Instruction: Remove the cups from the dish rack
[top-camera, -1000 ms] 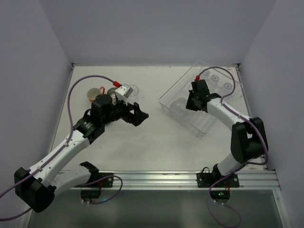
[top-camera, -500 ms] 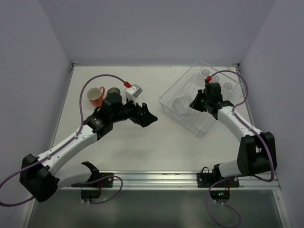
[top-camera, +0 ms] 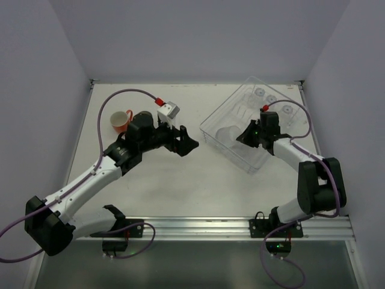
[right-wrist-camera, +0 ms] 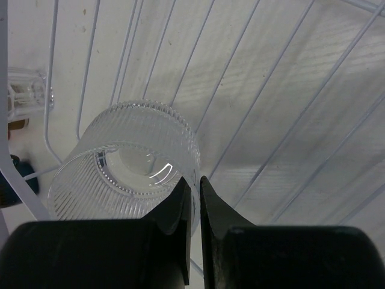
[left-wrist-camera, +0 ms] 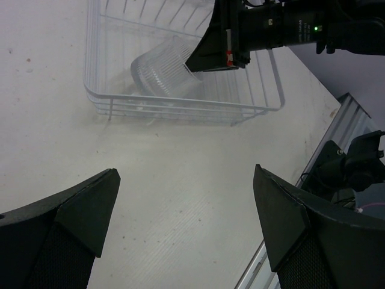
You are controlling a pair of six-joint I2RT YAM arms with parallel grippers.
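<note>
The clear dish rack (top-camera: pixel 255 158) stands at the right back of the table. A clear ribbed tumbler (top-camera: pixel 227 133) lies on its side in the rack's near-left part. My right gripper (top-camera: pixel 239 137) is shut on its rim (right-wrist-camera: pixel 194 191), one finger inside and one outside the wall; the tumbler (right-wrist-camera: pixel 123 161) fills the lower left of the right wrist view. Three more clear tumblers (top-camera: pixel 272 99) stand in the rack's far part. My left gripper (top-camera: pixel 186 144) is open and empty over bare table, left of the rack (left-wrist-camera: pixel 180 109). The orange-red mug (top-camera: pixel 120 121) stands at the far left. The beige and dark blue cups are hidden.
The left arm's wrist and purple cable (top-camera: pixel 114 99) pass over the spot beside the mug. Grey walls close in the left, right and back. A metal rail (top-camera: pixel 228 226) runs along the near edge.
My left gripper swung right, away from the mug area and toward the rack. My right gripper barely moved inside the rack and pinches the lying tumbler's rim.
</note>
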